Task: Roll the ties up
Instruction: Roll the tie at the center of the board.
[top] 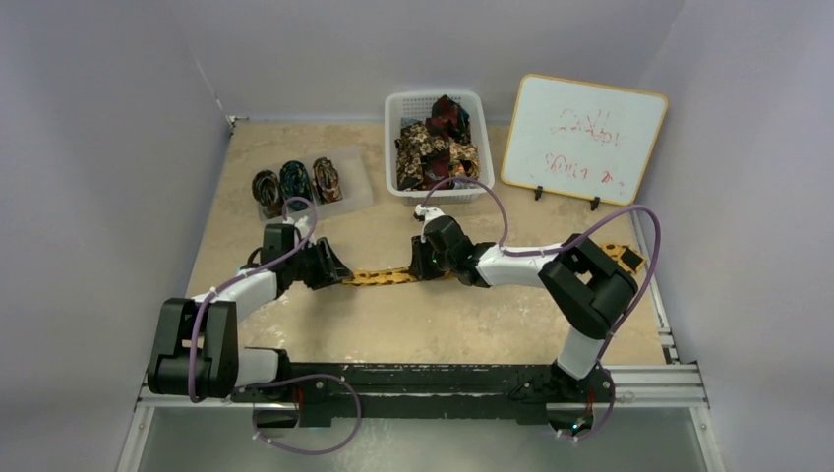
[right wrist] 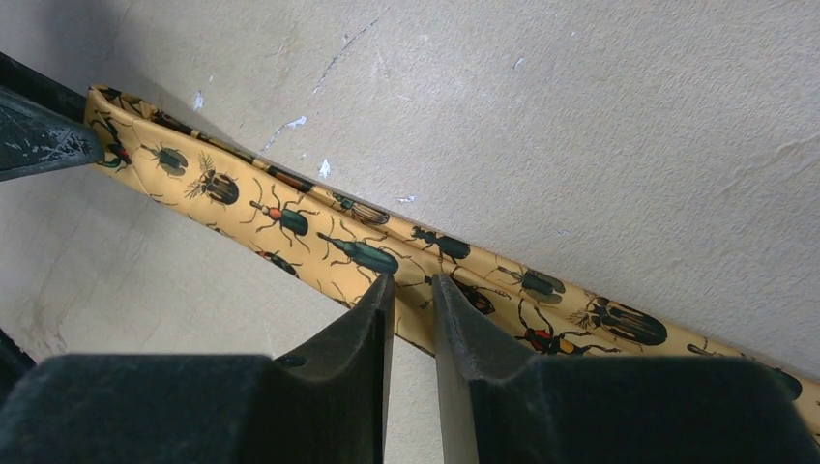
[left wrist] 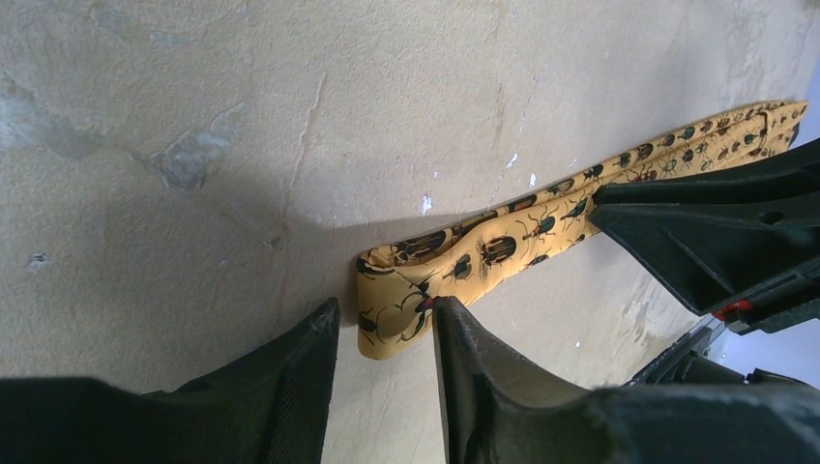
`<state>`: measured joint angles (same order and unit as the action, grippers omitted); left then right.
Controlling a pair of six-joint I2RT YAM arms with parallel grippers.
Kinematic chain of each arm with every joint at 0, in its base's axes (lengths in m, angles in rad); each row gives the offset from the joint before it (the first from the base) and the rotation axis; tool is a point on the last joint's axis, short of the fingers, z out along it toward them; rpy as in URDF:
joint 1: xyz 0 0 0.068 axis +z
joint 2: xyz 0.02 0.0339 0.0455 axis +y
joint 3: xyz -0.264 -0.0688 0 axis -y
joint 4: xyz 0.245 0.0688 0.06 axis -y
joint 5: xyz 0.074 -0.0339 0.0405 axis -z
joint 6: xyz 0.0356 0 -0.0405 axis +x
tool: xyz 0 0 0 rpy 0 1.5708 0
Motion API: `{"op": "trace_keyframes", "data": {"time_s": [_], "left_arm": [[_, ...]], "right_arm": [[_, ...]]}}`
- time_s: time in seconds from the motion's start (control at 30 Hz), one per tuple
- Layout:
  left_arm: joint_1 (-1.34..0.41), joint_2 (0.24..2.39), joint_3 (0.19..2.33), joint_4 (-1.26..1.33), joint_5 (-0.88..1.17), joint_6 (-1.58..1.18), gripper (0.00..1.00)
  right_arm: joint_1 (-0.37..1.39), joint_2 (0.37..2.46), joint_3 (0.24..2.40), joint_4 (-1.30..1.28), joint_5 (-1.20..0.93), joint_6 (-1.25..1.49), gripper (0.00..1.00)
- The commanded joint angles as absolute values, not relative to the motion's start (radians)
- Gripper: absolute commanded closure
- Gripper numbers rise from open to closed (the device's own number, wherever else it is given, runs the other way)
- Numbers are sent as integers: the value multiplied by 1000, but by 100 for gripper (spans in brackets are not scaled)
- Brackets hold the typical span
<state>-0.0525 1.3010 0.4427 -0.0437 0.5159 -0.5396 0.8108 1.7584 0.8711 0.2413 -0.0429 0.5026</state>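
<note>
A golden-yellow tie (top: pixel 388 277) printed with beetles lies flat across the middle of the table, running right toward the far edge. My left gripper (top: pixel 339 273) is at its left end. In the left wrist view the left gripper (left wrist: pixel 385 314) is open, and the tie's folded end (left wrist: pixel 396 304) sits between the fingertips, touching the right finger (left wrist: pixel 454 333). My right gripper (top: pixel 423 264) is a short way along the tie. In the right wrist view the right gripper (right wrist: pixel 413 282) has only a narrow gap, and its tips press on the tie (right wrist: pixel 290 217).
A white basket (top: pixel 393 147) of loose patterned ties stands at the back centre. Three rolled ties (top: pixel 295 181) sit on a clear tray at the back left. A whiteboard (top: pixel 582 138) leans at the back right. Walls close both sides.
</note>
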Motion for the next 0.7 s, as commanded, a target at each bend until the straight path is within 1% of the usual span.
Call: {"op": "trace_keyframes", "data": {"time_s": [0.0, 0.23, 0.27, 0.4, 0.57, 0.67], "left_arm": [[-48, 1310, 433, -15, 545, -528, 63], [-48, 1308, 432, 27, 552, -518, 78], [-48, 1312, 435, 30, 555, -518, 81], [-48, 1317, 444, 57, 593, -517, 100], [-48, 1268, 442, 28, 565, -514, 100], [-49, 1226, 439, 3, 526, -528, 100]], "right_arm": [[810, 1755, 873, 147, -49, 477, 75], [810, 1760, 894, 155, -58, 468, 75], [810, 1758, 898, 156, -58, 468, 74], [810, 1743, 937, 149, -58, 469, 74], [814, 1700, 963, 150, -77, 503, 72], [826, 1675, 952, 191, -103, 563, 74]]}}
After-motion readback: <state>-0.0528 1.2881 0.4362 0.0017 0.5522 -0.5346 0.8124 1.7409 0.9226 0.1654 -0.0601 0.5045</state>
